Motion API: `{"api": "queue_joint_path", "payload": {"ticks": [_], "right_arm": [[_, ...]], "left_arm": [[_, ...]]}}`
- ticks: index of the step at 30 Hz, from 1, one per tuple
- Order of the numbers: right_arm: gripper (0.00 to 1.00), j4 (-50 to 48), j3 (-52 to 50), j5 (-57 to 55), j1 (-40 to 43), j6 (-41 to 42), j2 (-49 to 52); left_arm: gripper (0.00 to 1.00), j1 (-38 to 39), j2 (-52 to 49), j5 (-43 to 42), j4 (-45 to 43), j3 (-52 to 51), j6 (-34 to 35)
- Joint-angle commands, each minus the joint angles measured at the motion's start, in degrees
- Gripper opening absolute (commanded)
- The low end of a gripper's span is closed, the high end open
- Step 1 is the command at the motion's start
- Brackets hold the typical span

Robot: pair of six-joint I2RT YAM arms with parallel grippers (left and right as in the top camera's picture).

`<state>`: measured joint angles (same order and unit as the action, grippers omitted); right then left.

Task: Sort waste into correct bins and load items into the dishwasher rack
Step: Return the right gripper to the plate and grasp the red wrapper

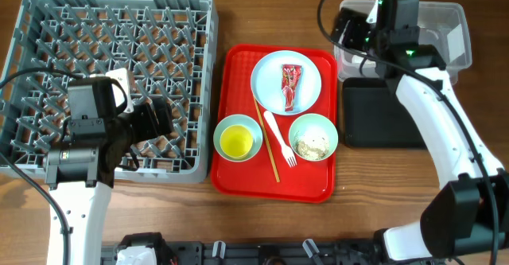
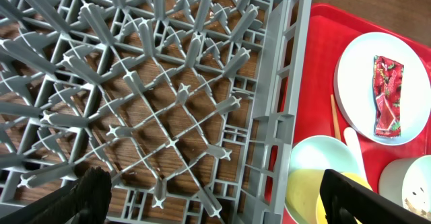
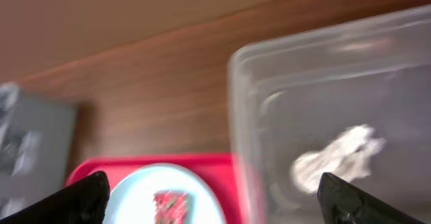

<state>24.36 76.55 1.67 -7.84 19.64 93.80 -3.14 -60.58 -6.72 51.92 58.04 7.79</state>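
Note:
The grey dishwasher rack is at the left. My left gripper hangs open and empty over its front right corner. On the plate lies the red wrapper, which also shows in the left wrist view. One mint bowl holds the yellow cup. The other bowl holds food scraps. The fork and chopstick lie between them. My right gripper is open and empty at the clear tub's left edge. The white tissue lies in the tub.
The plate, bowls, fork and chopstick all sit on a flat red tray in the middle. The black tray sits in front of the clear tub at the right. Bare wooden table surrounds them.

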Motion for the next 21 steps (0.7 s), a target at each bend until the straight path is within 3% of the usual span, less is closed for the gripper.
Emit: {"api": "queue_joint_path", "payload": {"ticks": [1,10,15,21], "right_arm": [[1.00,3.0,0.0,3.0,-4.9,0.0,-0.5],[0.99,6.2,-1.5,-5.8,-15.6,2.4,6.2],[0.99,7.1,-1.5,-5.7,-18.0,7.6,12.8],[0.92,7.2,-1.5,-5.5,-18.6,8.0,19.4]], "left_arm": [[1.00,-0.3,0.0,0.1,0.0,0.7,0.4],[1.00,-0.3,0.0,0.1,0.1,0.7,0.4],[1.00,-0.3,0.0,0.2,0.4,0.7,0.4],[1.00,-0.3,0.0,0.1,0.5,0.7,0.4]]}}
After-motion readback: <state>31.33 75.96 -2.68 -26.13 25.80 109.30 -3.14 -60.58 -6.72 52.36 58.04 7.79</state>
